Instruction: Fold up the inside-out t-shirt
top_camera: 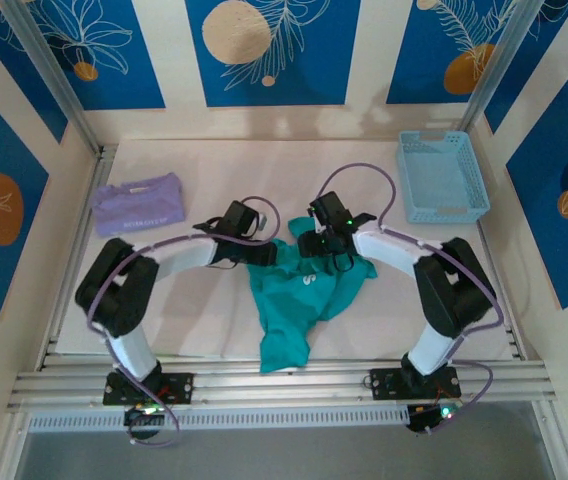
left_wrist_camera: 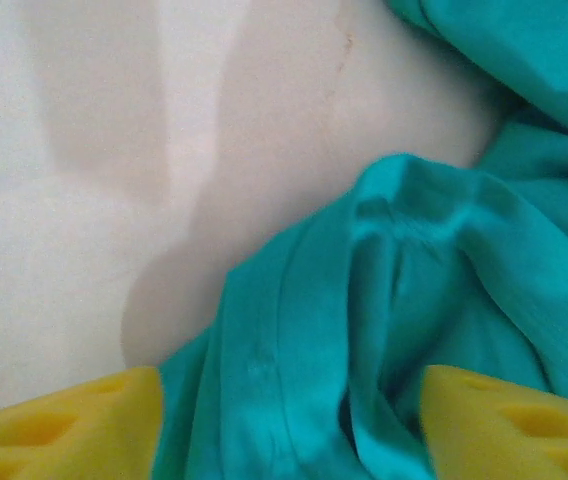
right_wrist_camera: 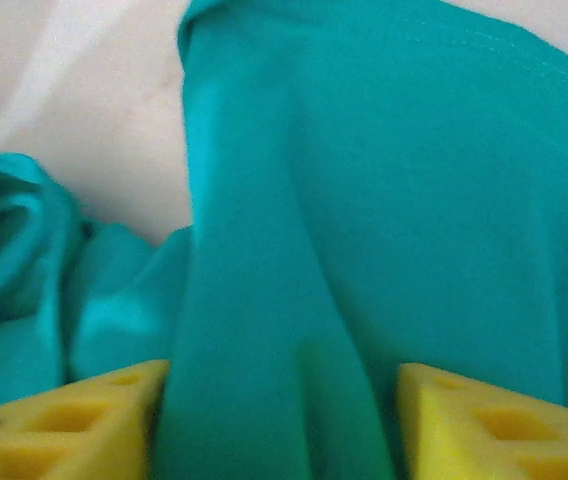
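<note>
Lavender garment (top_camera: 139, 206), far left: pale print, illegible. Left gripper (top_camera: 260, 226) sits at the upper left edge of the t-shirt (top_camera: 309, 295), fingers (left_wrist_camera: 64, 430) spread, loose cloth between them. The t-shirt lies crumpled mid-table, its small pale mark unreadable, its lower end at the near edge of the table (top_camera: 204, 320); bare surface on either side. Right gripper (top_camera: 319, 240) is over the shirt's upper edge, likewise spread. Blue basket (top_camera: 442, 176) far right, well apart.

Cream walls (top_camera: 369, 60) with blue leaf-patterned panels (top_camera: 304, 75) enclose a pale table (top_camera: 214, 330) edged by aluminium rails (top_camera: 284, 385).
</note>
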You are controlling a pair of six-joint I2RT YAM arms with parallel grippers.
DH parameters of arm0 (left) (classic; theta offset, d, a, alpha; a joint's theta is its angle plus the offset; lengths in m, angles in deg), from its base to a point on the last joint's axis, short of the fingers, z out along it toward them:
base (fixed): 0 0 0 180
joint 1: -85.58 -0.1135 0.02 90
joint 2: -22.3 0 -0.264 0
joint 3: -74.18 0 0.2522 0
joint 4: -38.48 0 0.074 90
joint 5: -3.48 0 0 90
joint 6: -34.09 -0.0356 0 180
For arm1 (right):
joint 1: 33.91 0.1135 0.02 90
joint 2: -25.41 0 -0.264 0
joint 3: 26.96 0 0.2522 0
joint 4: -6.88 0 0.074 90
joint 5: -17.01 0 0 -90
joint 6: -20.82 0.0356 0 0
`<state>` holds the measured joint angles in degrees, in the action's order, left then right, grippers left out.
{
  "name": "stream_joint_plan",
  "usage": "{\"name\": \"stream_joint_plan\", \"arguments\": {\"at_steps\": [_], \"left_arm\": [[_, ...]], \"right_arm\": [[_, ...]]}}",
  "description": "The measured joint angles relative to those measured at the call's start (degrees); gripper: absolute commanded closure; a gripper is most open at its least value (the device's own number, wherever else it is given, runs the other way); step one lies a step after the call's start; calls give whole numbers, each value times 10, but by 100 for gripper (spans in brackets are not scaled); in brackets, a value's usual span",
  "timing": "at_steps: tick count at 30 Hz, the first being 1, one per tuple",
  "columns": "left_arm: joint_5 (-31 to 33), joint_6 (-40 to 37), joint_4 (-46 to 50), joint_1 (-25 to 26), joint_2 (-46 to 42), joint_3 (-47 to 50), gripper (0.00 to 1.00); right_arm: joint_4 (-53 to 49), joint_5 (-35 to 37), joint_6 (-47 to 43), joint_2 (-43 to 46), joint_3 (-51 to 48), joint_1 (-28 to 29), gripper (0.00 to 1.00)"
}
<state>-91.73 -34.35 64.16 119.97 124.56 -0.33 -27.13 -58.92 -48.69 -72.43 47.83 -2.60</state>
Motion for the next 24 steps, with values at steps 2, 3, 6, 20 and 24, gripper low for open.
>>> {"name": "stream_joint_plan", "arguments": {"at_steps": [2,3,6,20,24], "left_arm": [[4,-4,-5,0,32,-21,79],[4,-9,-8,-1,41,-28,91],[2,-11,-13,-9,51,-43,100],[-32,-27,-39,-89,-279,-137,100],[-35,-26,-61,-88,-432,-1,100]], "right_arm": [[5,3,-5,-14,2,-7,82],[6,4,-9,-14,3,-11,88],[10,6,-26,-9,22,-29,100],[54,-28,-115,316,125,-90,98],[52,-18,-84,449,-21,-84,78]]}}
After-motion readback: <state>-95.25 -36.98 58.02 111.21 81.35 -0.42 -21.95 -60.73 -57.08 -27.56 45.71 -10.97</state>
